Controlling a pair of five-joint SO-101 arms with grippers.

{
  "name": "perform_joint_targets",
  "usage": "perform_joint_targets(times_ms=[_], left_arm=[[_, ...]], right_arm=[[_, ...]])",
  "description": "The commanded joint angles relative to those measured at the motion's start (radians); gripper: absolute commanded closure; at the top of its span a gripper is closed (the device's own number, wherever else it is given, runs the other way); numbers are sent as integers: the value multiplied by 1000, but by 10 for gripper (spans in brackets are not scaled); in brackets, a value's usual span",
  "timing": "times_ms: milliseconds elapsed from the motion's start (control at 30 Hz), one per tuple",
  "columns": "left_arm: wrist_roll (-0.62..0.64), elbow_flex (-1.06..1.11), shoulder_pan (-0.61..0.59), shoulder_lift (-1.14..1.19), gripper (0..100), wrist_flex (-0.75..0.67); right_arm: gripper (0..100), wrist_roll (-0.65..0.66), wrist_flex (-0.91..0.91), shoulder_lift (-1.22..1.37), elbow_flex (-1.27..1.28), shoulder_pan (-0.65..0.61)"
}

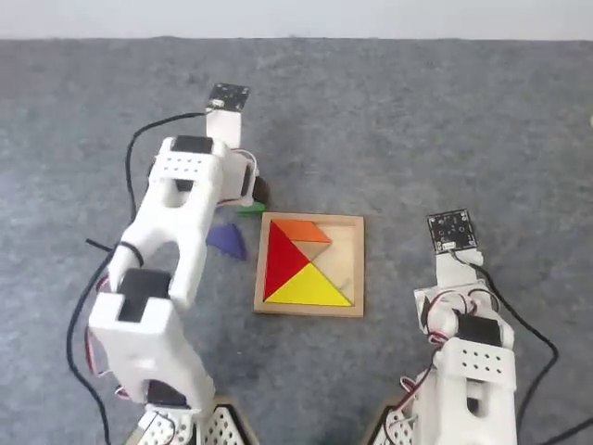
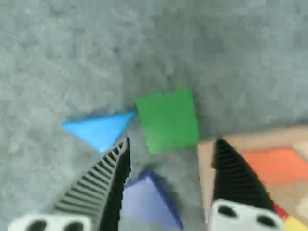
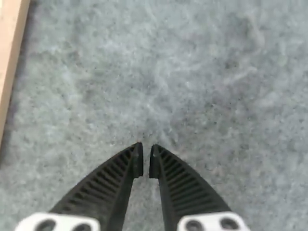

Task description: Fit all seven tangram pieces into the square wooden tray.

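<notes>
The square wooden tray holds a red triangle, a yellow triangle and an orange piece. My left gripper hangs open just off the tray's far left corner, above the carpet. A green square lies just beyond its fingertips, between the two jaws. A light blue triangle sits beside the green square, and a dark blue triangle lies under the gripper. My right gripper is shut and holds nothing, over bare carpet right of the tray edge.
Grey carpet covers the whole table. The green square and dark blue triangle lie close to the tray's left side, partly under the left arm. The right arm stands right of the tray.
</notes>
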Motion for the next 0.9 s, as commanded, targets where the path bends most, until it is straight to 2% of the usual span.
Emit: perform_joint_targets(times_ms=[0,233,533,700,867], left_arm=[[23,-117,-17,57,683,-12],[58,-143,-12,133,684,-6],[64,-222,11,244,730,120],[68,-335,3,344,729,132],[64,-490,9,434,755,229]], right_arm=[[950,-9,-19,-24,-9,7],[950,-9,-19,-24,-8,7],[950,-9,-19,-24,-8,7],[950,-9,-19,-24,-8,7],[950,-9,-21,-24,-6,7]])
